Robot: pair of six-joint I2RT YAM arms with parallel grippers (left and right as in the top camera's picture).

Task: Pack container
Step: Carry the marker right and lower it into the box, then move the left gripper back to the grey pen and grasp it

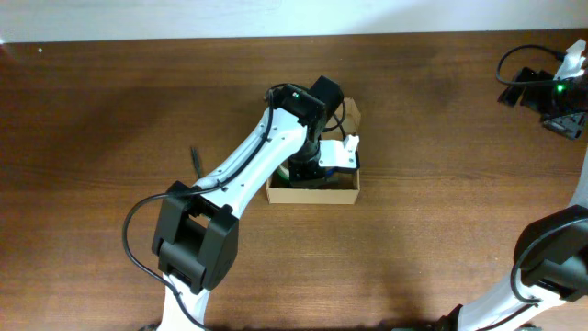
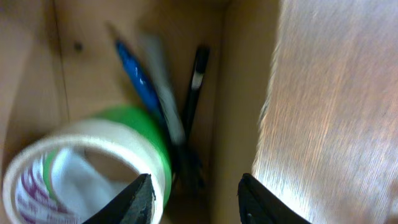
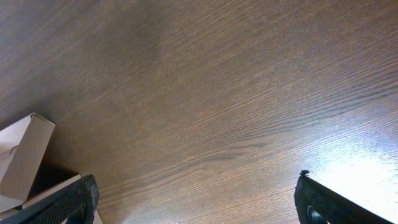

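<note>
Container (image 2: pixel 241 93) holding tape roll (image 2: pixel 81 163), pens (image 2: pixel 138 81), left jaws partly open, right jaws wide

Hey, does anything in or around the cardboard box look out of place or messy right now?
Nothing looks spilled or damaged. The tape roll and pens lie inside the box, the pens loosely slanted. The open left end effector is over the inside of the box.
</note>
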